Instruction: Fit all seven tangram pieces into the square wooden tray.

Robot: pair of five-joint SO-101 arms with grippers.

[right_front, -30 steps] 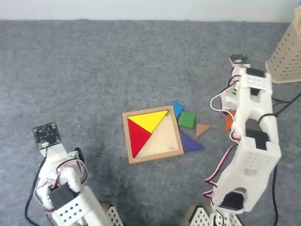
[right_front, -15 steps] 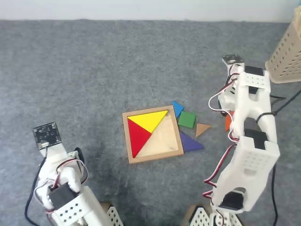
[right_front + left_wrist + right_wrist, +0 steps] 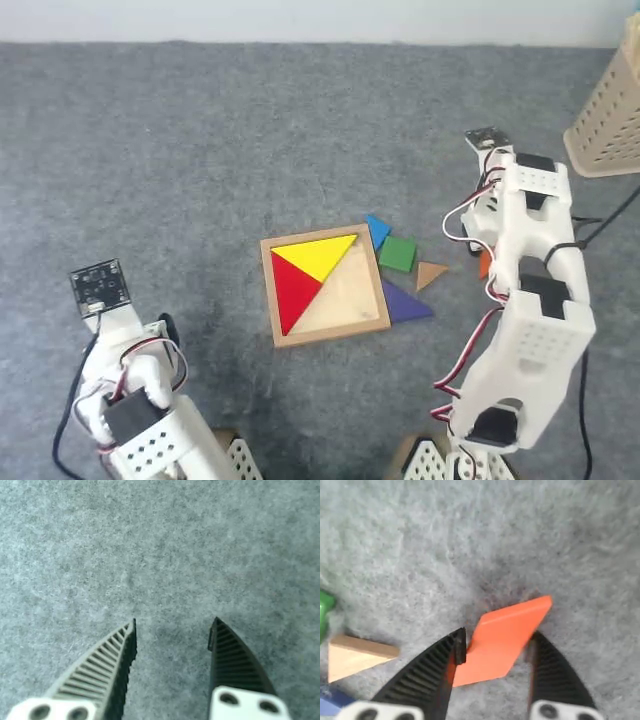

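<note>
The orange piece (image 3: 505,640) lay on the surface outside the tray (image 3: 330,332), and the right claw (image 3: 497,637), having advanced over it, straddled it with fingers apart, indicating a pending grasp; the left claw (image 3: 172,627) hung parted, idle.

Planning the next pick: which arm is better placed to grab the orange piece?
Right. The right end effector, open, straddles the orange piece; the left end effector hangs open above carpet, away from every piece.
</note>
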